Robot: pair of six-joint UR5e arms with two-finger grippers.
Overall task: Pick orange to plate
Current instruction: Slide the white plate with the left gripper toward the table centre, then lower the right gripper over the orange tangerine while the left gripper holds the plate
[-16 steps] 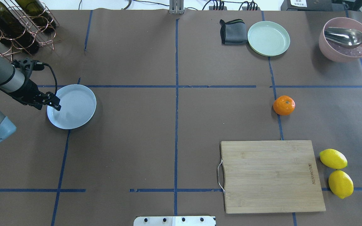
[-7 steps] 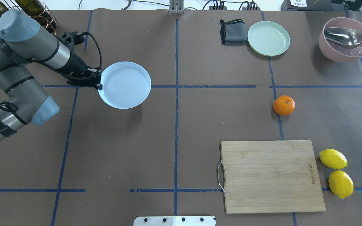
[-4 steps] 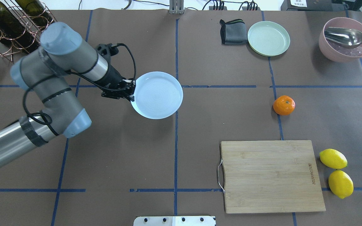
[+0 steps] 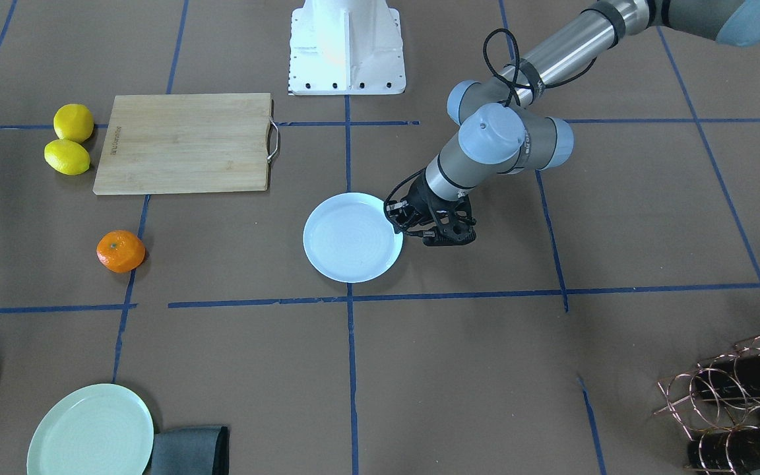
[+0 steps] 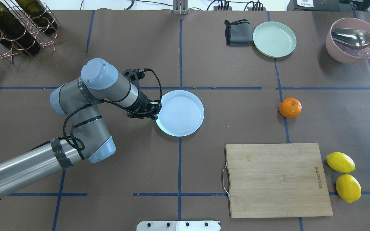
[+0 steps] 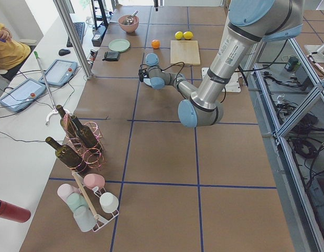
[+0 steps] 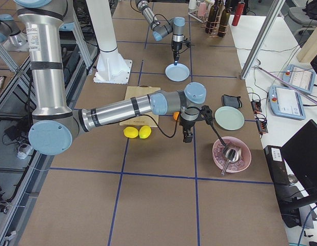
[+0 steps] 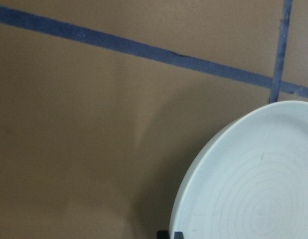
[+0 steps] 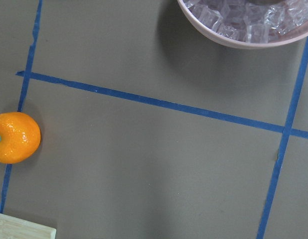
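The orange [image 5: 290, 107] lies on a blue tape line right of centre, also seen at the left in the front view [image 4: 120, 251] and the right wrist view [image 9: 15, 137]. The pale bluish-white plate [image 5: 185, 117] sits level near the table's centre. My left gripper [image 5: 156, 112] is shut on the plate's left rim [image 4: 392, 227]. The left wrist view shows the plate [image 8: 253, 184] filling its lower right. Only in the right side view does my right gripper [image 7: 188, 134] show plainly, hanging low beside the orange; whether it is open or shut I cannot tell.
A wooden cutting board [image 5: 276, 179] lies front right with two lemons [image 5: 340, 162] beside it. At the back right are a green plate [image 5: 274, 39], a grey cloth [image 5: 237, 32] and a pink bowl [image 5: 353, 40] of ice with a scoop. A wine rack [image 5: 11, 25] stands back left.
My left arm has carried the plate from the table's left side rightward to near the centre line. The orange has not moved.
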